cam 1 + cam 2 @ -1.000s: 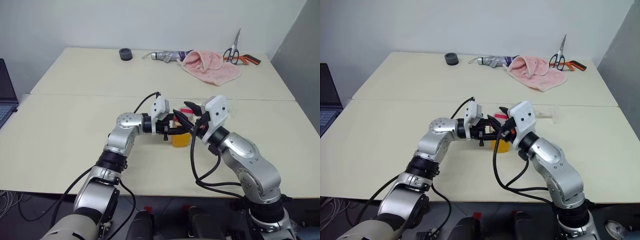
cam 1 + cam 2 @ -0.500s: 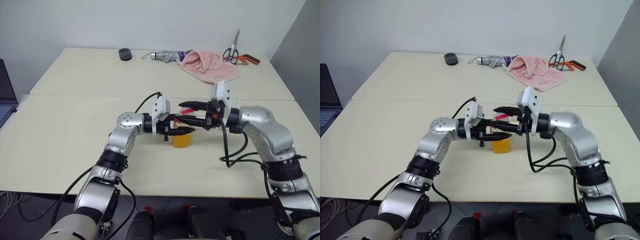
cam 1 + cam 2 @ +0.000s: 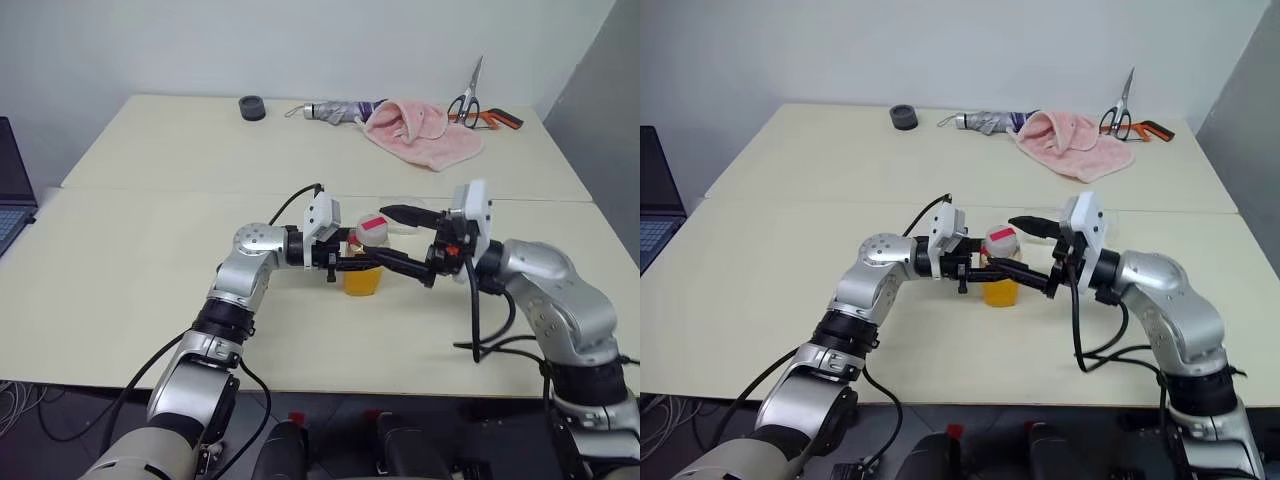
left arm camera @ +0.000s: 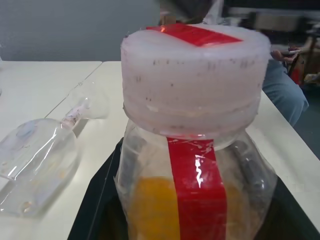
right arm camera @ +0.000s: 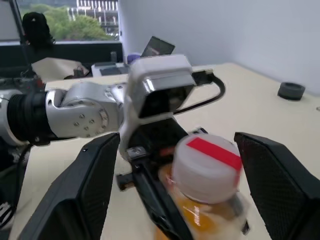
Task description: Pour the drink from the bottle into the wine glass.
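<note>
A: Bottle (image 3: 363,262) stands upright near frame centre in the head views, on the near table (image 3: 120,290). White cap (image 3: 373,226) with a red stripe across its top; drink (image 3: 362,279) fills only the lower part.

B: Left gripper (image 3: 352,259)?

A: Comes in level from the left, jaws clamped on the bottle's body just under the cap. In the left wrist view the bottle (image 4: 192,150) sits right between the black fingers (image 4: 102,200), red label facing the camera.

B: Right gripper (image 3: 407,241)?

A: Just right of the bottle, pointing left at it, jaws wide apart. Upper finger (image 3: 402,212) reaches beside the cap; lower finger (image 3: 405,265) runs by the bottle's shoulder. Whether either touches, cannot tell. In the right wrist view the cap (image 5: 206,167) sits low between the two spread fingers (image 5: 95,180), clear of both.

B: Glass?

A: Lying on its side on the table in the left wrist view (image 4: 40,155), beyond the bottle, stem pointing away. In the head views it is a faint clear shape behind the right gripper, hard to make out.

B: Anything else?

A: Far table, upper part of frame: pink towel (image 3: 425,130), folded umbrella (image 3: 335,111), scissors (image 3: 470,105), small dark ring (image 3: 251,107). Laptop (image 3: 12,190) at the left edge
</note>
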`<action>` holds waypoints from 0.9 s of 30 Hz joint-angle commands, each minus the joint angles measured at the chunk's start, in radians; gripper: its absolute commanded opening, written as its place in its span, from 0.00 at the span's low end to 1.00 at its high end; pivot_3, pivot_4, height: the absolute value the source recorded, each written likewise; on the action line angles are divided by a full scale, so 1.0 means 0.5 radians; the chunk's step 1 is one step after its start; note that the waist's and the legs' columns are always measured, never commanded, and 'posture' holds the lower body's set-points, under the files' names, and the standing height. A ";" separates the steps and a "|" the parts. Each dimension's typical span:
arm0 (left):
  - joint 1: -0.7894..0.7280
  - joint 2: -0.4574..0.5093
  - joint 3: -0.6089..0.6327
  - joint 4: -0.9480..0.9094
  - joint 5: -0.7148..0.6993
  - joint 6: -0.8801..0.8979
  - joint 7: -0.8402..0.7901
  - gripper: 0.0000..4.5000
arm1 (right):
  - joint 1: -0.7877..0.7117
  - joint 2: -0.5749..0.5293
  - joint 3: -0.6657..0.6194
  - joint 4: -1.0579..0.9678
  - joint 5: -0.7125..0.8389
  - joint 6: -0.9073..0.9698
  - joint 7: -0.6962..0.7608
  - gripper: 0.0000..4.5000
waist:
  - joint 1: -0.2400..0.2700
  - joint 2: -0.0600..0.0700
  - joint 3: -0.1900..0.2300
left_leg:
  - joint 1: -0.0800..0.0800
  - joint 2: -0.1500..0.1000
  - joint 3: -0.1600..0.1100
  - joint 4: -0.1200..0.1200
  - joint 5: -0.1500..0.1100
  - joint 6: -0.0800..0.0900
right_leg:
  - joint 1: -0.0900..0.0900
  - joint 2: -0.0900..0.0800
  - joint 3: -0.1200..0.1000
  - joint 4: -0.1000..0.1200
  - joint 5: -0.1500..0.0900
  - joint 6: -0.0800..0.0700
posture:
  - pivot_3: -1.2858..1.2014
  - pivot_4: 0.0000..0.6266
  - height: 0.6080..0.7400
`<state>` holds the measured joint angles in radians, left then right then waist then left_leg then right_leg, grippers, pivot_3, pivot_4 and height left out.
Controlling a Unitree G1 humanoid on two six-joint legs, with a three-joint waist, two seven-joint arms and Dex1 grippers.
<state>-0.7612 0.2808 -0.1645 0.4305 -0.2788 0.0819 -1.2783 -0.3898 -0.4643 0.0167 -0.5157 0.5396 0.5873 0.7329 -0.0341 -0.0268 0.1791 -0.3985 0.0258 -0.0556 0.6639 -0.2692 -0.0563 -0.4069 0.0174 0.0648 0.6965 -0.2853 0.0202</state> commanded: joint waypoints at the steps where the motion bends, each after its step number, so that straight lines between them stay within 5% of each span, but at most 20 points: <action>1: -0.068 -0.004 0.028 -0.028 -0.025 -0.045 -0.017 0.40 | 0.022 0.093 0.104 -0.187 -0.199 -0.066 -0.286 0.87 | 0.000 0.000 0.000 | 0.000 0.000 0.000 0.000 0.000 0.000 | 0.000 0.001 0.000 0.000 0.000 0.000 | 0.52 0.24 1.00; 10: -0.101 -0.028 0.020 0.038 -0.008 -0.088 -0.039 0.40 | -0.054 0.120 0.257 0.010 -0.599 -0.315 -0.423 0.87 | 0.003 0.000 0.000 | 0.000 -0.001 0.000 0.001 0.000 0.000 | 0.000 0.001 0.000 -0.001 0.000 0.000 | 0.52 0.24 1.00; 27: -0.074 -0.021 0.021 0.022 -0.005 -0.088 -0.027 0.40 | 0.036 0.032 0.036 0.017 -0.574 -0.295 -0.464 0.87 | 0.004 0.000 0.000 | 0.000 0.000 0.000 0.001 0.000 0.000 | 0.000 0.001 0.000 -0.001 0.000 0.000 | 0.52 0.24 1.00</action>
<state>-0.7852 0.2673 -0.1645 0.4774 -0.2689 0.0558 -1.2775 -0.3685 -0.4267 0.1207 -0.4840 0.2576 0.4384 0.5268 -0.0324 -0.0268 0.1791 -0.3986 0.0256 -0.0556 0.6642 -0.2692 -0.0563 -0.4069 0.0179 0.0650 0.6963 -0.2853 0.0202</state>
